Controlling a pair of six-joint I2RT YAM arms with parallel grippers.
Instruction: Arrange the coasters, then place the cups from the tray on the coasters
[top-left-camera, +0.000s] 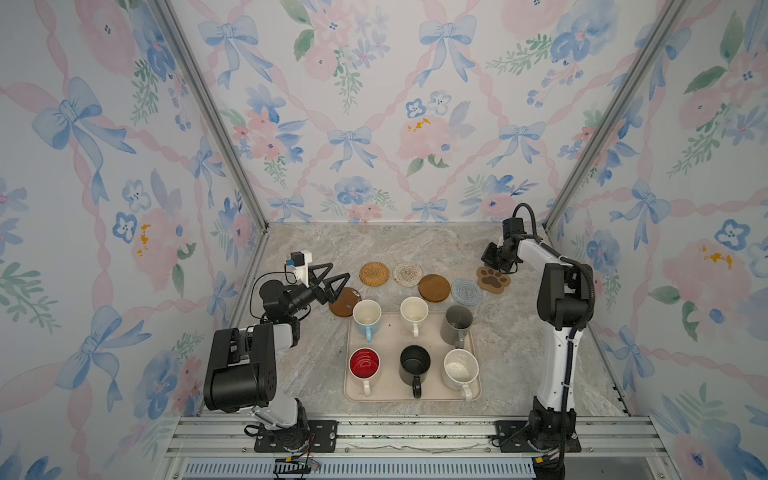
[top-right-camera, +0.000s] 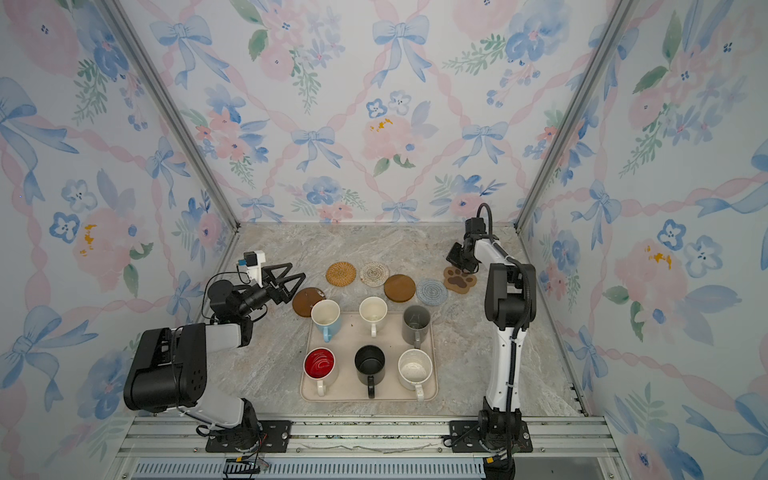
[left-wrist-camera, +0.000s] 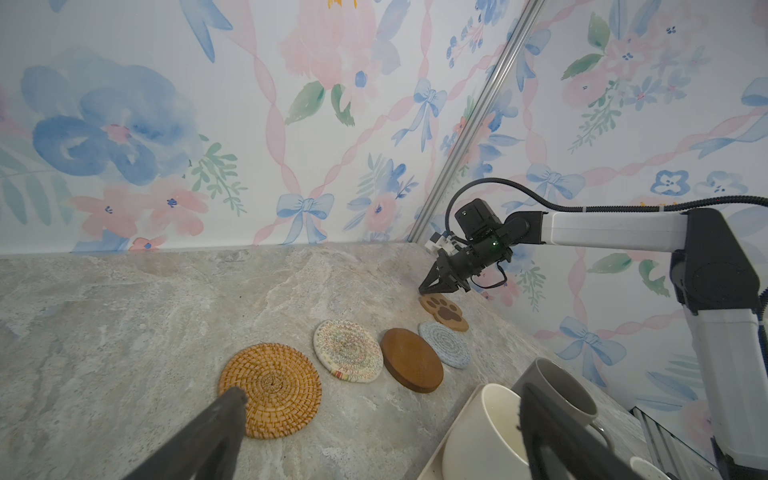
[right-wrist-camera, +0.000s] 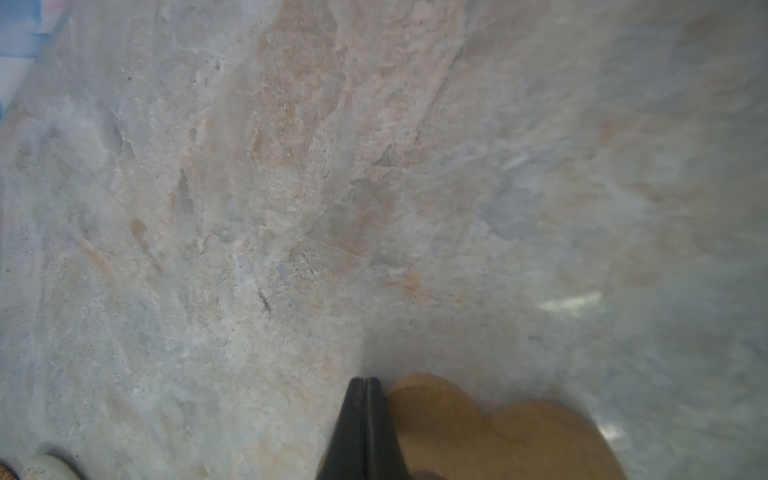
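Your right gripper (right-wrist-camera: 365, 381) is pressed together, tip low beside the paw-shaped wooden coaster (top-left-camera: 493, 279) at the right end of the row. It looks thin, stiff and light, so I'd nudge its edge rather than pinch it. Left gripper (top-left-camera: 340, 270) is spread wide near the brown disc (top-left-camera: 343, 305) — that one's crowded by the light blue mug (top-left-camera: 367, 318) and the tray (top-left-camera: 348, 368) corner.
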